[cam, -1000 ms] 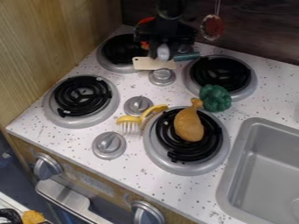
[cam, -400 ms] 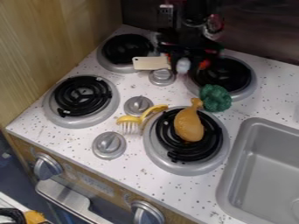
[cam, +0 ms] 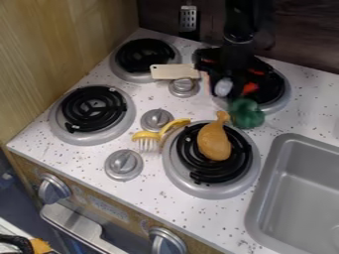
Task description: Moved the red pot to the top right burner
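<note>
The black gripper (cam: 232,78) hangs over the top right burner (cam: 283,93), covering much of its coil. Red parts of the pot (cam: 250,89) show around the gripper's dark body, which hides most of the pot. The gripper is shut on the pot, though their exact contact is hidden. A pale grey piece shows at the gripper's lower front. Whether the pot touches the burner, I cannot tell.
Green broccoli (cam: 246,113) lies at the burner's front edge. A drumstick (cam: 214,139) rests on the lower right burner. Nearby are a yellow brush (cam: 159,133), a cream-coloured flat piece (cam: 171,72), and the sink (cam: 265,183) at right.
The gripper and the red pot have moved together rightward and somewhat toward the camera, from beside the top left burner to over the top right one. A slotted utensil behind has come into view.
</note>
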Controlling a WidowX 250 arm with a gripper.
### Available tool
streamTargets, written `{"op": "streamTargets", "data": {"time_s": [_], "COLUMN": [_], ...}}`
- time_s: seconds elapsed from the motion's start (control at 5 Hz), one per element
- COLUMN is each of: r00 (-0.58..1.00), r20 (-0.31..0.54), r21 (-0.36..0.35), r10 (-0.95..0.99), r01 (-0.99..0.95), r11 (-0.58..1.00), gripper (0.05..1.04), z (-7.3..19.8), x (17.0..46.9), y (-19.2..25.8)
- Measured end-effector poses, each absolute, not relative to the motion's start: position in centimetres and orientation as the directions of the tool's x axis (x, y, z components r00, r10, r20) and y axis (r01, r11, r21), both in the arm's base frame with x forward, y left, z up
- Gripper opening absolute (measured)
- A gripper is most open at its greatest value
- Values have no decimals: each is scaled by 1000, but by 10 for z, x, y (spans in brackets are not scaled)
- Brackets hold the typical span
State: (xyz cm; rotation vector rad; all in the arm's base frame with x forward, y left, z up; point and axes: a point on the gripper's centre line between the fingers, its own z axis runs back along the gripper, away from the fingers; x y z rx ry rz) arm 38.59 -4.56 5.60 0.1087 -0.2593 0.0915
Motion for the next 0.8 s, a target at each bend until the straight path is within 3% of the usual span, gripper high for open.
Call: {"op": "streamTargets", "data": {"time_s": [0.8], "r00": [953], "r20": [297], "r21": [109], "r10": [-56], "r01": [25], "r11": [994], "gripper": [351], "z": [65], "x": [404], "y": [-59]}}
